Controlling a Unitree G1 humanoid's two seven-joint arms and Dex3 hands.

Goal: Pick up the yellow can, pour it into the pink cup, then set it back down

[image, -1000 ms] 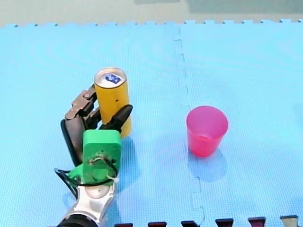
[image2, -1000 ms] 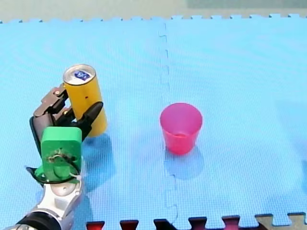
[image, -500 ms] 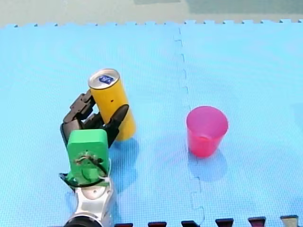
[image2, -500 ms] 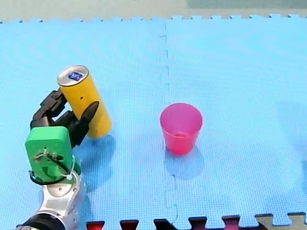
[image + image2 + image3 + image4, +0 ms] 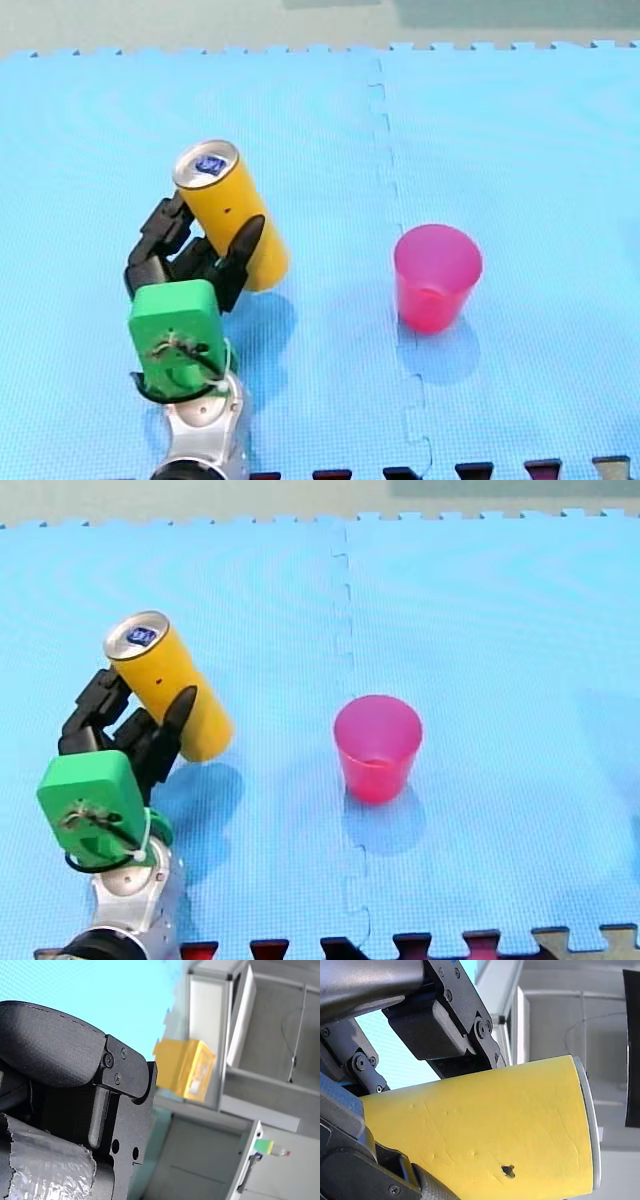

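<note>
Grasping the yellow can [image 5: 232, 215] around its lower body, the left hand [image 5: 195, 265] is clenched on it well to one side of the pink cup [image 5: 436, 275], with a dark finger [image 5: 245, 250] lying across the can face turned toward the cup. The can is tilted, its top leaning away from the cup and its base nearer to it; whether the base has cleared the surface cannot be told. The cup stands upright and apart from both.

The likely trouble is that lean: if anything is inside, it could spill on the side away from the cup before the can gets there. The hold sits low, so the can might also twist in the fingers as it swings across, and a can arriving too low could tip the light cup.

Underfoot is a blue foam mat [image 5: 520, 140] of interlocked tiles, with a seam [image 5: 385, 130] running just beside the cup. Beyond it the first wrist view shows grey shelving [image 5: 260, 1080] and a yellow box [image 5: 185, 1069]
</note>
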